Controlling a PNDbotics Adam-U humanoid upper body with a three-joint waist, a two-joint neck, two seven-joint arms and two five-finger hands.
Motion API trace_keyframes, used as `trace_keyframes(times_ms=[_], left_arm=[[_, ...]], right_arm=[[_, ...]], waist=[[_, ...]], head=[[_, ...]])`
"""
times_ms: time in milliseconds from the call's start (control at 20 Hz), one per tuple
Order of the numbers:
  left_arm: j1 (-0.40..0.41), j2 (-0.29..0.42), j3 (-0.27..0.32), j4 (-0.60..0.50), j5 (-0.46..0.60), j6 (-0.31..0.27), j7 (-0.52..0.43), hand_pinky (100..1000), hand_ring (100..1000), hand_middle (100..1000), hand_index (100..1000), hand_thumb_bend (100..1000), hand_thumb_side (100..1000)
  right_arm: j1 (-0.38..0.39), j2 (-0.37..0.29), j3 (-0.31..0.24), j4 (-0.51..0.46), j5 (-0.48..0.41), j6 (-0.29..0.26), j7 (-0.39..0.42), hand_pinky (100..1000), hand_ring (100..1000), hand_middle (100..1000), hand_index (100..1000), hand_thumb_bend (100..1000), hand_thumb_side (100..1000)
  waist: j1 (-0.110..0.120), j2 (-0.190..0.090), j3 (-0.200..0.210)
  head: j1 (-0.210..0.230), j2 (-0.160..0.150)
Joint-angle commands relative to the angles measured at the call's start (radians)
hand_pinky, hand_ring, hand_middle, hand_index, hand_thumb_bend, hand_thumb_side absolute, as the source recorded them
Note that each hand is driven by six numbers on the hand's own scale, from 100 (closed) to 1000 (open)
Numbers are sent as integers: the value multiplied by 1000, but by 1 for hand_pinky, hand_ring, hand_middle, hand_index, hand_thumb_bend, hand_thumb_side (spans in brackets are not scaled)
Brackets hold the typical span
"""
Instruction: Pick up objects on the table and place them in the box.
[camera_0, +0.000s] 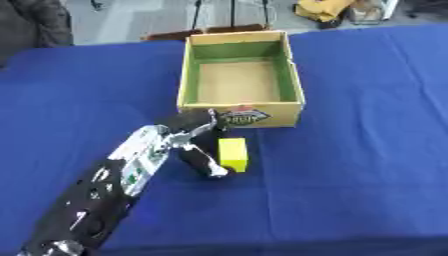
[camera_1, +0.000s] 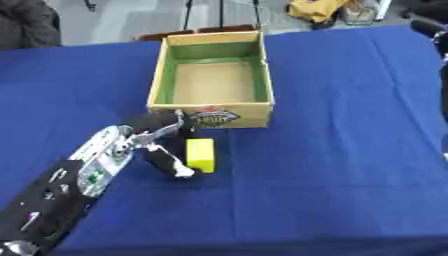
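Yellow block (camera_0: 233, 154) is sitting on the blue tablecloth (camera_0: 367, 150), just in front of the box's near wall, a bit left of the wall's middle. It stands close to the wall but not touching as far as I can see.

Left arm (camera_0: 105, 195) comes in from the lower left corner and angles up toward the block, black forearm with silvery bits near the wrist. The left hand (camera_0: 197, 145) is right at the block's left side. Fingers are curled down and around, with one dark finger (camera_0: 208, 165) running along the block's left edge down to the cloth and another part of the hand up by the box's wall. It looks like it's cupping the block from the left, though I honestly can't tell if it's actually pinching it or only touching.

Cardboard box (camera_0: 241, 106) sits in the middle of the table, open on top, green inside walls, plain brown floor, a printed label on the front wall. Nothing inside it.

Right hand shows only partly, at the right edge of the right eye view.
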Motion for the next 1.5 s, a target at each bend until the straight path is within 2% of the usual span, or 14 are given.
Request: trace_keyframes(times_ms=[50, 300, 600, 1000, 1200, 1500], left_arm=[[-12, 8, 11, -11, 13, 2, 21, 280, 252, 274, 410, 411, 359], [-13, 22, 13, -43, 34, 5, 17, 273, 231, 244, 375, 401, 357], [-18, 86, 27, -149, 89, 17, -26, 265, 218, 228, 362, 399, 361], [-30, 170, 85, -283, 190, 85, -45, 258, 208, 215, 352, 398, 362], [-51, 176, 113, -292, 199, 116, -27, 257, 206, 215, 351, 397, 357], [-120, 170, 143, -216, 171, 143, 17, 259, 209, 218, 354, 404, 342]], right_arm=[[-17, -13, -4, -6, -3, -1, 2, 804, 790, 803, 921, 100, 1000], [-17, -14, -5, -6, -4, -2, 2, 805, 790, 803, 921, 100, 1000], [-15, -17, -7, -6, -4, -3, 1, 805, 790, 803, 922, 100, 1000], [-13, -20, -9, -5, -4, -5, 0, 805, 790, 803, 922, 100, 1000], [-14, -20, -9, -5, -5, -5, 0, 805, 790, 803, 922, 100, 1000], [-15, -16, -7, -5, -7, -4, 1, 805, 790, 803, 922, 100, 1000]], waist=[[-5, -12, -1], [-5, -13, 0], [-3, -16, 4], [-3, -19, 6], [-4, -19, 3], [-5, -17, -6]], head=[[1, -6], [0, -6], [-5, -6], [-12, -9], [-13, -13], [-8, -15]])
